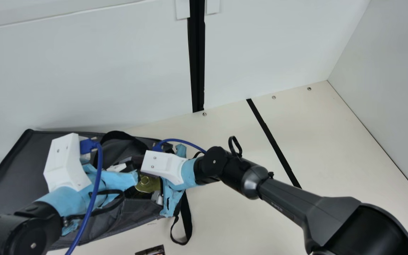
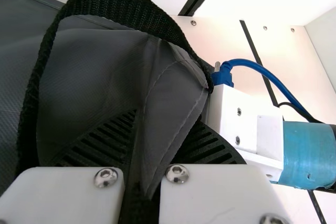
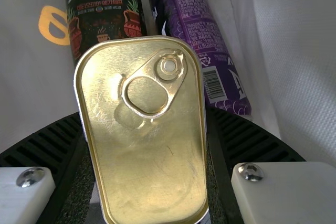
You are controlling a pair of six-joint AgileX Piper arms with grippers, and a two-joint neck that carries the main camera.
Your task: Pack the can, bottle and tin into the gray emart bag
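In the main view, the gray emart bag [image 1: 9,161] lies on the cream table [image 1: 239,219], under the left gripper [image 1: 113,180]. The right gripper [image 1: 172,198] is at the bag's mouth, and between the 2 grippers the gold lid of the tin [image 1: 148,183] is visible. A loop of black strap [image 1: 188,212] hangs beside the right gripper. Nearer to the view's bottom edge, apart from both grippers, there is a small dark printed item [image 1: 151,250]; what it is, I cannot tell.

In the left wrist view, the left gripper [image 2: 167,119] is closed upon a fold of the bag's gray cloth, with 1 black ribbed finger on each side. Beyond the fingertips, the wide black handle [image 2: 123,3] makes an arch. Just beside this hand is the white housing [image 2: 244,121] of the right arm, with a blue cable [image 2: 257,66].

In the right wrist view, the right gripper [image 3: 144,115] has the tin clamped by its 2 long sides, inside the bag. The lid has a ring pull and bears no label. Beyond the tin lie a dark cylinder [image 3: 105,14], with white letters and red jars on the label, and a purple cylinder [image 3: 197,35], with small print and a barcode. Which is can and which is bottle, I cannot tell. On the pale lining near them is an orange mark [image 3: 52,24].
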